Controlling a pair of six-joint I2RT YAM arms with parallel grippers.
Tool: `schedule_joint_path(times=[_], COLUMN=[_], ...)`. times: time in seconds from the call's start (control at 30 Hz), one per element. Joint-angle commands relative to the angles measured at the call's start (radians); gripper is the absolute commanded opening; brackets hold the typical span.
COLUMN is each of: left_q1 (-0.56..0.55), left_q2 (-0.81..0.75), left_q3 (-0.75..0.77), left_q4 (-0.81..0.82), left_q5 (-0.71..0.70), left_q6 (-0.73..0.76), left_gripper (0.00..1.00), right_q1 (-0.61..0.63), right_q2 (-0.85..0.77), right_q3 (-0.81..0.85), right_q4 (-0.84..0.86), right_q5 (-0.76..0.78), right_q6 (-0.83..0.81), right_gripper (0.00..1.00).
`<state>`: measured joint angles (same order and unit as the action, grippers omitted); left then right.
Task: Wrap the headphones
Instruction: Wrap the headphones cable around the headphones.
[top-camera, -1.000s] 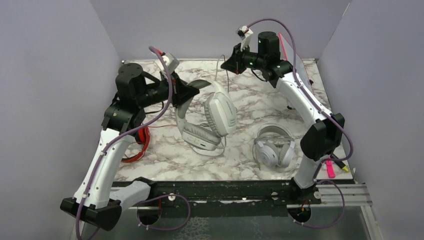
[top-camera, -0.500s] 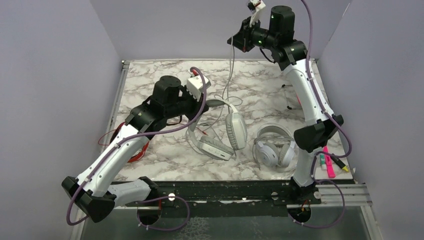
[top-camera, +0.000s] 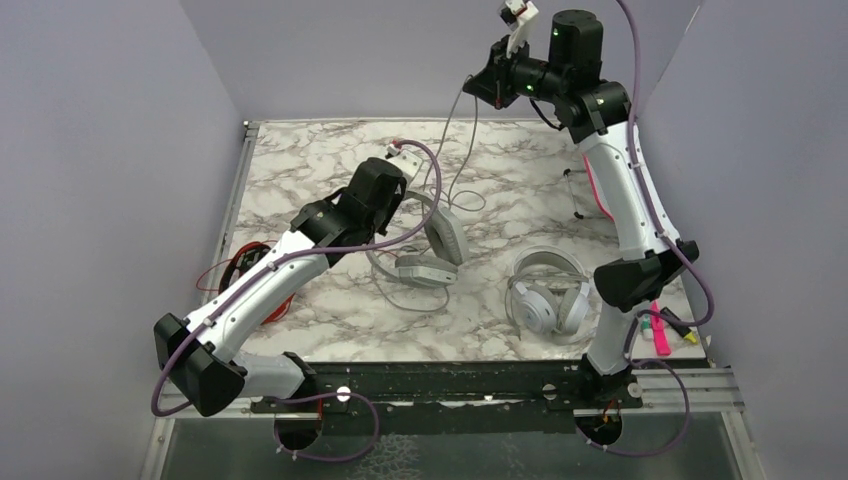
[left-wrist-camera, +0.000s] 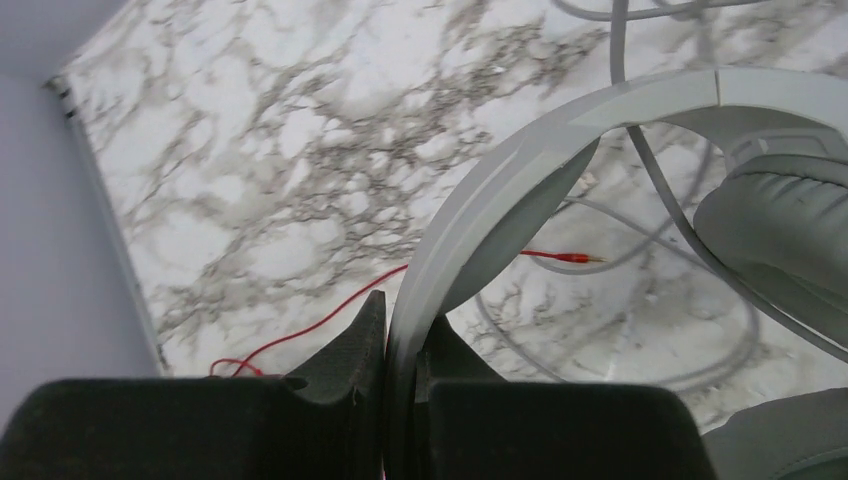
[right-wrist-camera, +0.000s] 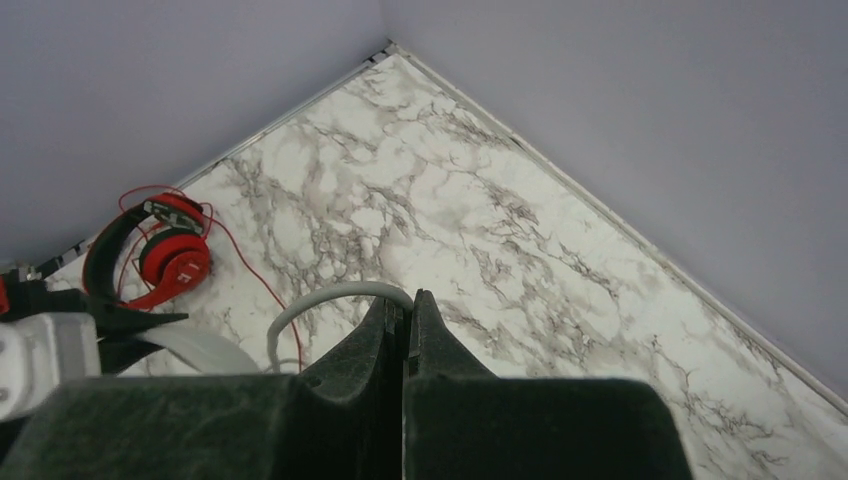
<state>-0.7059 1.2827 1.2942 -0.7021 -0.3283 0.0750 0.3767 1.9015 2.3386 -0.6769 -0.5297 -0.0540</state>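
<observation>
I see the light grey headset (left-wrist-camera: 500, 180), headband pinched between my left fingers (left-wrist-camera: 355, 345), its grey cable (right-wrist-camera: 340, 290) pinched in my right fingers (right-wrist-camera: 383, 335); the white-silver headset (top-camera: 548, 305) and red-black headset (right-wrist-camera: 170, 258) lie flat, well away.

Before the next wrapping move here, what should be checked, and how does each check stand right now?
1. Left gripper shut on the headband of the light grey headset: ok.
2. Right gripper pinching the grey cable: ok.
3. No slack in the grey cable: not ok, loops lie on the table.
4. Held headset clear of the red cable: cannot tell; it runs under the headband in the left wrist view.
5. The white-silver headset apart from the work: ok.
</observation>
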Motion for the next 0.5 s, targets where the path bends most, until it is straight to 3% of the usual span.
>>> schedule_joint_path(times=[0.0, 0.17, 0.3, 0.47], left_q1=[0.001, 0.007, 0.080, 0.167], left_q2=[-0.005, 0.034, 0.095, 0.148], left_q3=[0.025, 0.046, 0.089, 0.166], left_q4=[0.006, 0.028, 0.029, 0.075], left_q5=[-0.323, -0.476, -0.603, -0.646], left_q6=[-0.027, -0.053, -0.155, -0.225], left_gripper=[0.00, 0.00, 0.00, 0.00], right_q1=[0.002, 0.016, 0.046, 0.053], right_q2=[-0.070, -0.113, -0.146, -0.202], right_q3=[0.069, 0.063, 0.062, 0.012], right_q4=[-0.008, -0.009, -0.056, -0.098], right_q5=[-0.034, -0.083, -0.127, -0.201], right_q6=[-0.011, -0.006, -0.025, 0.024], right_gripper=[0.00, 0.00, 0.00, 0.00])
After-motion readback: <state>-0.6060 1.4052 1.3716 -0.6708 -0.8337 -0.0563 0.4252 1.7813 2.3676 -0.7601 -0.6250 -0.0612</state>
